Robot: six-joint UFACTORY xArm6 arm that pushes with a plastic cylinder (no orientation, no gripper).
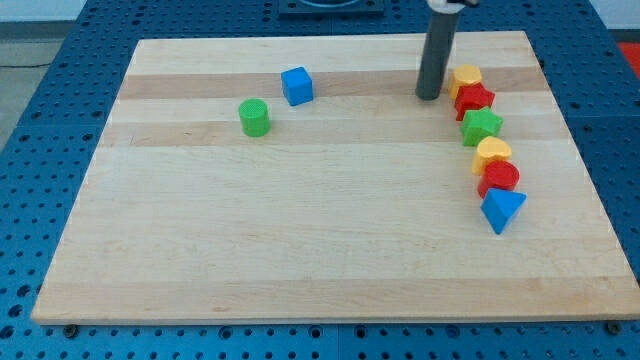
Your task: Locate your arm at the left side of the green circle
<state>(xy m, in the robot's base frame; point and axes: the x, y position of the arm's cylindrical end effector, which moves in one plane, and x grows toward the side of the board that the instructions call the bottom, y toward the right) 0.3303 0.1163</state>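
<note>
The green circle, a short green cylinder, stands on the wooden board in the upper left part of the view. My tip is the lower end of the dark rod, far to the view's right of the green circle, close to the left of a yellow block and a red star block. A blue cube sits just up and right of the green circle.
A curved line of blocks runs down the right side: the yellow block, the red star, a green star, a yellow heart, a red block and a blue triangle. A blue perforated table surrounds the board.
</note>
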